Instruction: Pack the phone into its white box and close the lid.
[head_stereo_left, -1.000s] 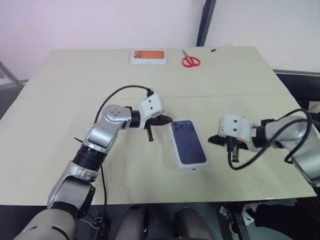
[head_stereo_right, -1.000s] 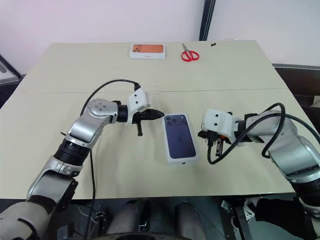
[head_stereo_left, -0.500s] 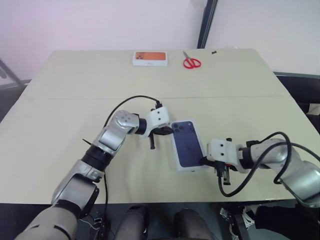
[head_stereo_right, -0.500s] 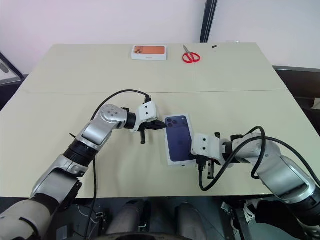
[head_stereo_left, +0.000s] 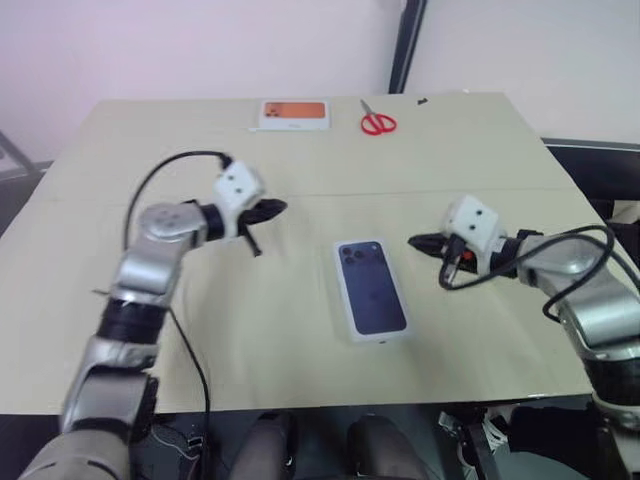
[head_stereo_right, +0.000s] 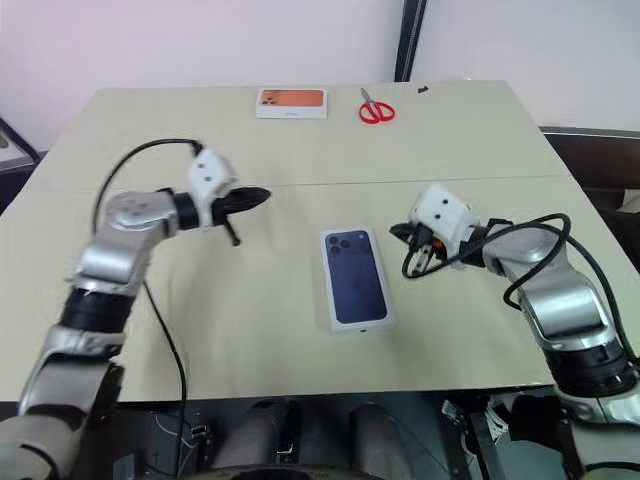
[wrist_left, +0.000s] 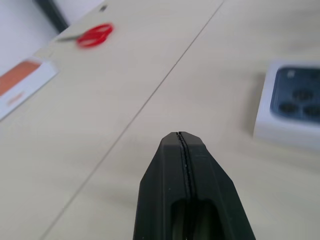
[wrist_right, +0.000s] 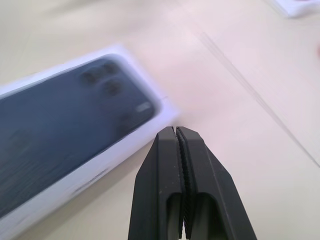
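The lid, phone picture up, lies closed on the table between our jaws, touching neither. Left gripper and right gripper flank it, both pressed shut and empty, tips pointing inward toward it.

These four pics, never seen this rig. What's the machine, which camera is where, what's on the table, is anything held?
It is a humanoid robot with two arms, each ending in a black two-fingered pincer. The two wide pictures come from a stereo camera on its head, looking down over the arms. The two close-ups come from cameras on the wrists, looking along each pincer.

On the table lies a closed white box, its lid printed with a dark blue phone. At the far edge sit a white box with orange print and red scissors.

The left pincer and right pincer are both shut, empty, hovering either side of the closed box without touching it.
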